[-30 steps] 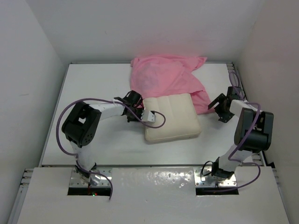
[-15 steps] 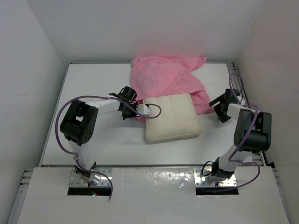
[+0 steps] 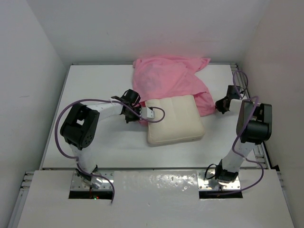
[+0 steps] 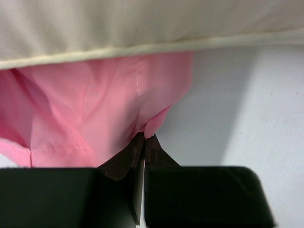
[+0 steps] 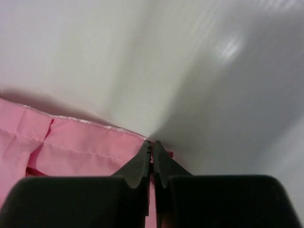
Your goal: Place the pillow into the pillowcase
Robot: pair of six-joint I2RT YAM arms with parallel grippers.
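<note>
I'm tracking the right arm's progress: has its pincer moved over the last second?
Yes. The right pincer has shifted toward the table's far edge, clamped on the pillowcase corner.

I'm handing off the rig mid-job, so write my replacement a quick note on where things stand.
Left fingers: shut on the pillowcase edge, by the pillow's far-left corner.
Right fingers: shut on the pillowcase's right edge.
Pillow: flat on the table, quilted side up, almost wholly outside the pillowcase.
Done: both edges gripped.
Left: open the mouth and get the pillow in.
</note>
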